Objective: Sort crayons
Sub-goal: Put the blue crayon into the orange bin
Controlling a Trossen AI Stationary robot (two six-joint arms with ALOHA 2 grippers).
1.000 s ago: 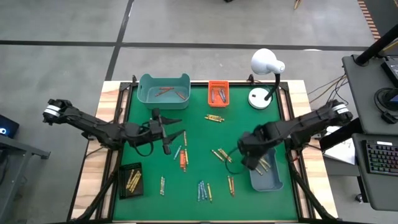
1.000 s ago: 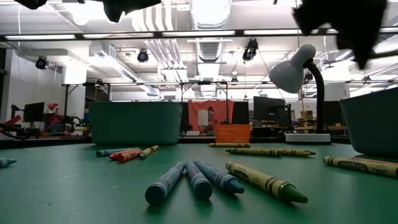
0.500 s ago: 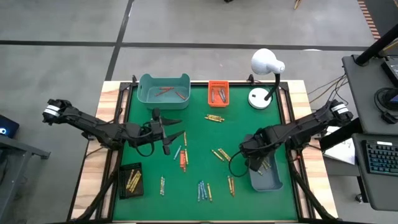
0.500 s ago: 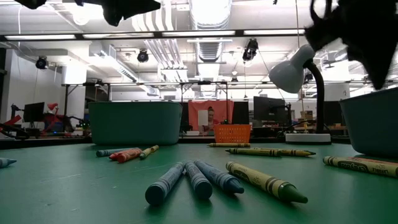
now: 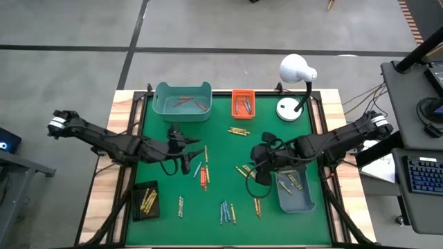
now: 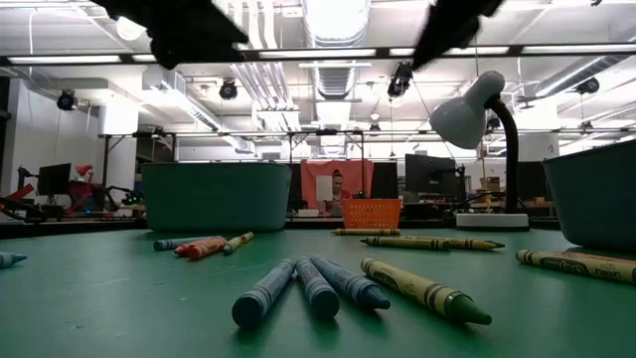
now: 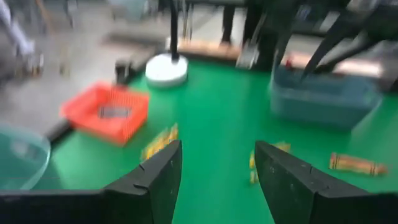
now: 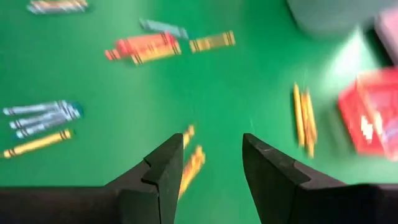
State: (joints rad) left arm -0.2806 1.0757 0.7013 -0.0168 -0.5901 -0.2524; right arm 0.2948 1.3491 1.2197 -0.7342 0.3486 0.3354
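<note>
The left tool (image 5: 184, 160) is held over the left half of the green desk (image 5: 304, 214). Its fingers are spread apart and nothing is held. A few crayons (image 5: 203, 177) lie just beside it, toward the middle, with their long sides pointing near to far.

The right tool (image 5: 257, 174) is over the middle-right, next to the blue-grey bin (image 5: 295, 200). It is spread apart and empty too. Yellow crayons (image 5: 243, 171) lie right under and beside it, slanted, so this arm is nearer to them.

Both wrist views are blurred, so the crayon tips are hard to make out.
</note>
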